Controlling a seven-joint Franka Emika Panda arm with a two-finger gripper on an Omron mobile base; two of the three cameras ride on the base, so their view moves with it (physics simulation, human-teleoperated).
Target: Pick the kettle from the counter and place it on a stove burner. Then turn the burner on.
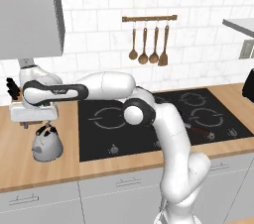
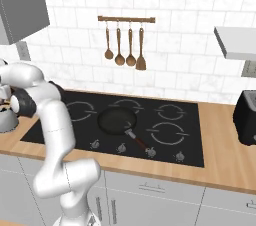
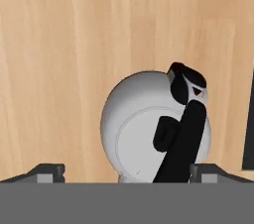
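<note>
While kettle (image 3: pixel 149 129) sits on counter (image 3: pixel 54 69), gripper (image 3: pixel 127 171) hovers above, spread.

The kettle (image 1: pixel 47 144) is smooth silver-grey metal with a matt black handle; the counter (image 1: pixel 30 168) is grained light wood, the cooktop (image 1: pixel 149 139) glossy black glass.

The white arm reaches out to the left, wrist bent downward, gripper (image 3: pixel 127 171) pointing straight down, fingers (image 3: pixel 47 171) spread wide.

Kettle (image 3: pixel 144 119) upright on counter (image 3: pixel 59 69), below spread jaws.
</note>
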